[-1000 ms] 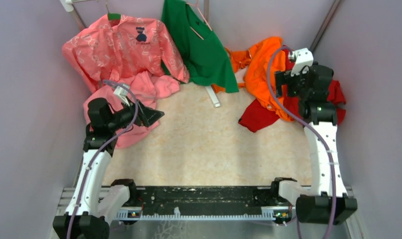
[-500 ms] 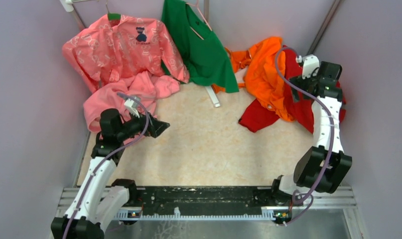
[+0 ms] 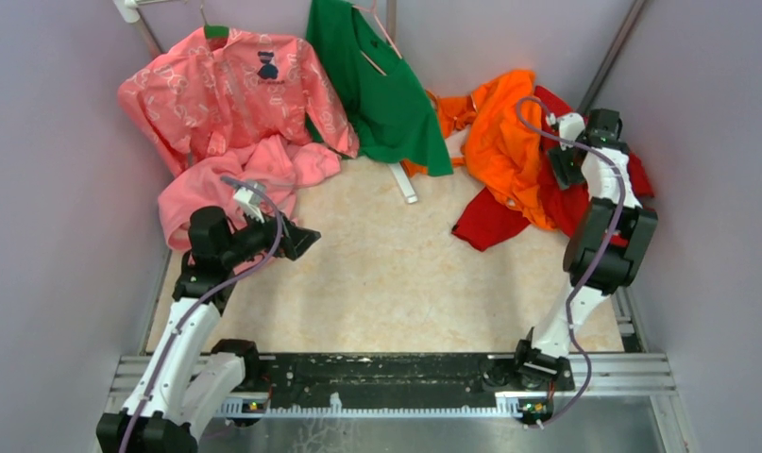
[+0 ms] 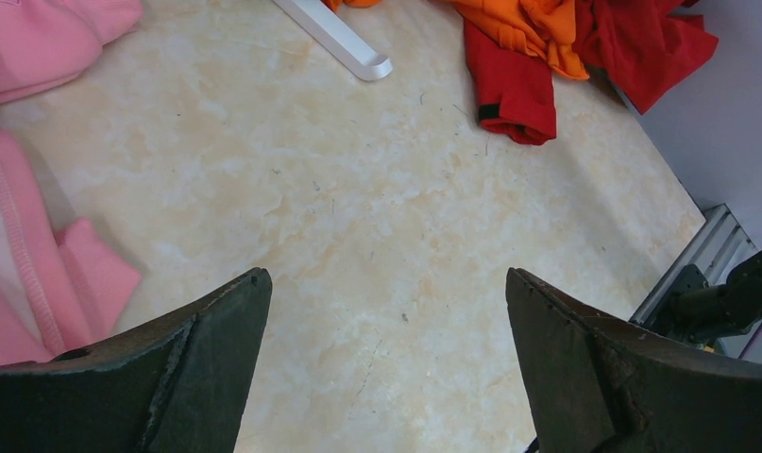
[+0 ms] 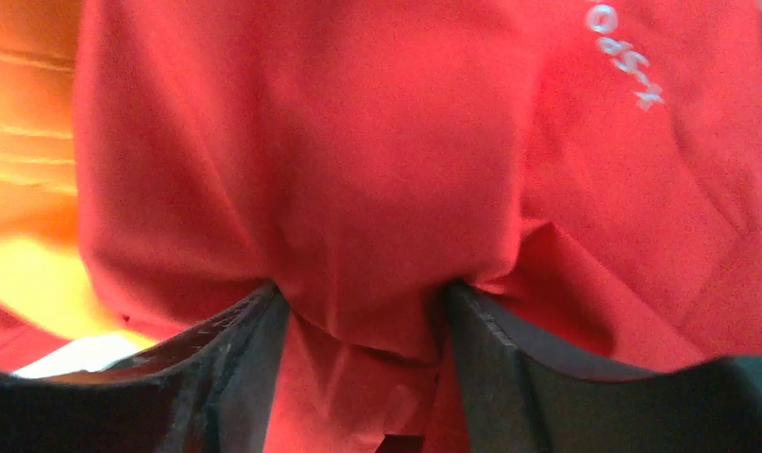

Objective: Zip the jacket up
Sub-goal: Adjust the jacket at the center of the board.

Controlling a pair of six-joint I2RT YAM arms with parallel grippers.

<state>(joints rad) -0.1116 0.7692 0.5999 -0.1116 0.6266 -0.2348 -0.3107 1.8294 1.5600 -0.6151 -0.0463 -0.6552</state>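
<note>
The bright red jacket (image 3: 491, 225) lies crumpled at the back right, partly under an orange garment (image 3: 499, 132); its cuffed sleeve (image 4: 514, 90) reaches out onto the table. My right gripper (image 3: 561, 166) is down on the jacket by the right wall. Close up, red cloth (image 5: 386, 170) with a small white mark (image 5: 622, 52) fills the view, and a fold is bunched between the fingers of the right gripper (image 5: 365, 291). The zipper is hidden. My left gripper (image 3: 301, 241) hovers wide open at the left, and nothing sits between the fingers of the left gripper (image 4: 386, 274).
A pink fleece garment (image 3: 254, 179) lies right behind the left gripper. A pink patterned shirt (image 3: 226, 85) and a green garment (image 3: 377, 85) hang at the back. A white bar (image 3: 405, 184) lies on the marbled table (image 3: 386, 283). Grey walls close both sides.
The right arm came down onto the jacket and its jaws closed in on a fold of red cloth. The left arm lowered slightly, then held still, open.
</note>
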